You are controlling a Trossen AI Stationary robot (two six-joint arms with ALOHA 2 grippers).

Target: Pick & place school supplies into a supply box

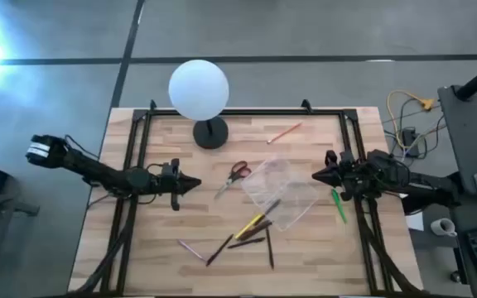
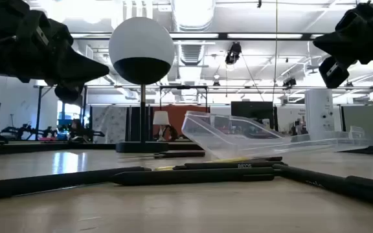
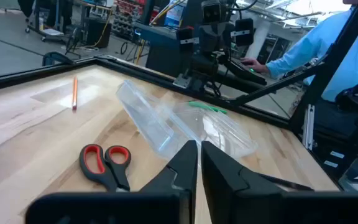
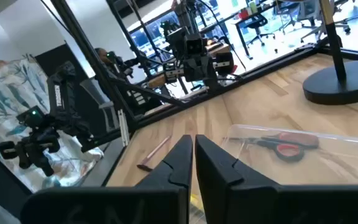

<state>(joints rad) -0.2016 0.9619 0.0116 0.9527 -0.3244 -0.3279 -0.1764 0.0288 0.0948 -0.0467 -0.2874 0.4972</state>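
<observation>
The clear plastic supply box (image 1: 281,192) lies open on the table's middle, also in the left wrist view (image 3: 179,124). Red-handled scissors (image 1: 235,175) lie just left of it. A green marker (image 1: 339,205) lies at its right, an orange pencil (image 1: 284,132) at the far side. A yellow pencil (image 1: 250,225), a pink pen (image 1: 191,248) and several dark pens (image 1: 247,242) lie near the front. My left gripper (image 1: 195,184) hovers shut left of the scissors. My right gripper (image 1: 316,175) hovers shut at the box's right.
A white globe lamp (image 1: 199,89) on a black base (image 1: 210,133) stands at the far middle. Black rails (image 1: 131,165) frame the table's left, right and far sides. A person in a blue shirt (image 3: 328,43) is beyond the right edge.
</observation>
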